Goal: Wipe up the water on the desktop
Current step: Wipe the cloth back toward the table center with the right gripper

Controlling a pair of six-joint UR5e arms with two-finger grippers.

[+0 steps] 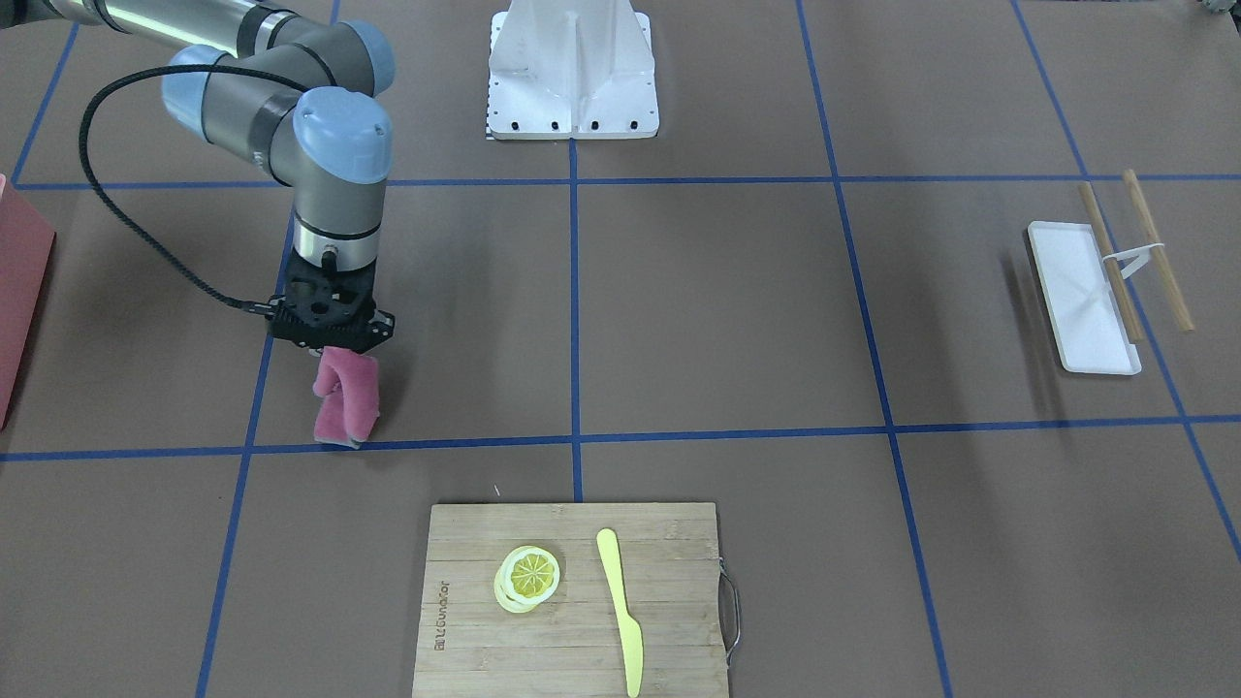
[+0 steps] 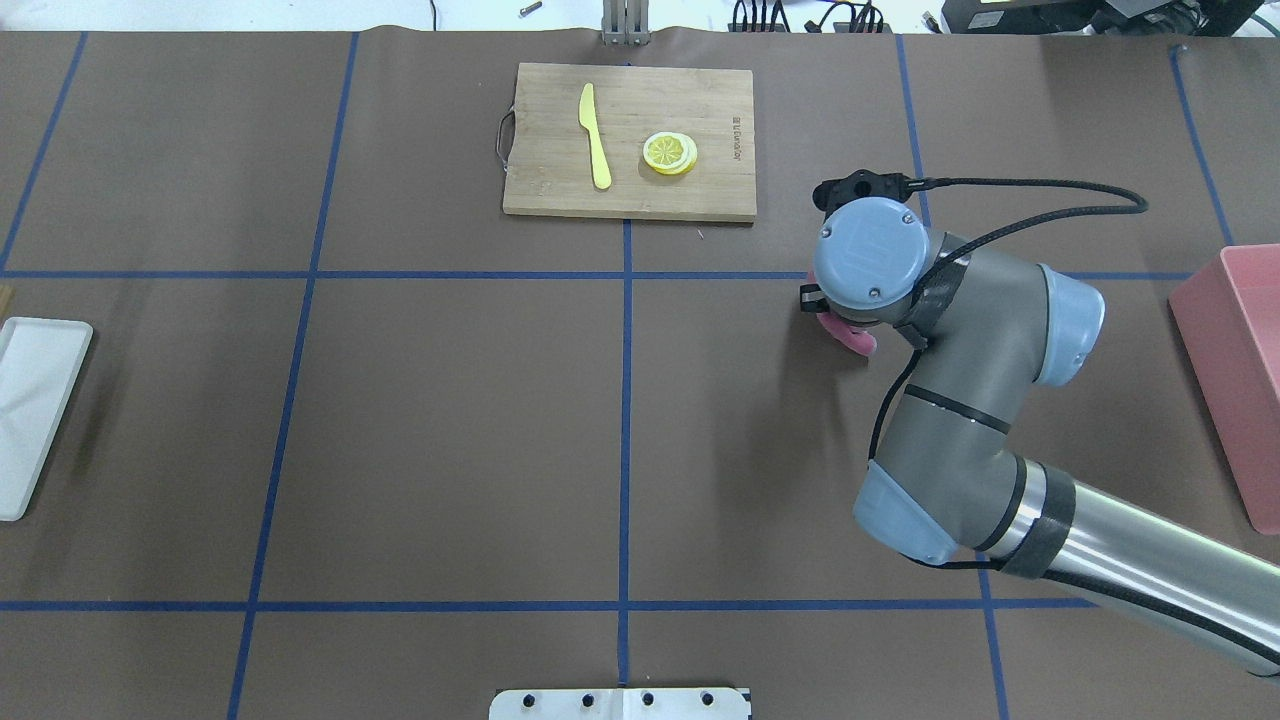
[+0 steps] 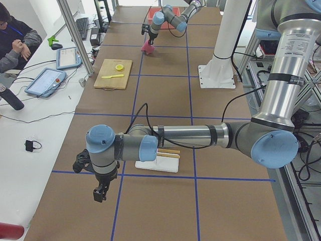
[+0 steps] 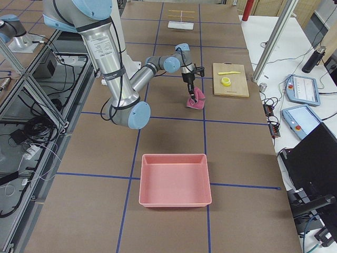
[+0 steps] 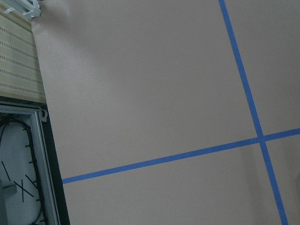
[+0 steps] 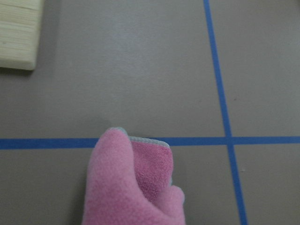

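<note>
— Two questions. Front view: right gripper [image 1: 334, 341]?
— Clamped on pink cloth [image 1: 346, 399], tip reaching desktop [image 1: 717, 301] at a tape line.
— Overhead?
— Far-edge cutting board [image 2: 630, 140] near; open room leftward.
— And left gripper [image 3: 100, 193]?
— Side view only; cannot tell.

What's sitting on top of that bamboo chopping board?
On the bamboo cutting board lie a yellow knife and stacked yellow lemon slices. The lower slices are mostly covered by the top one.
</note>
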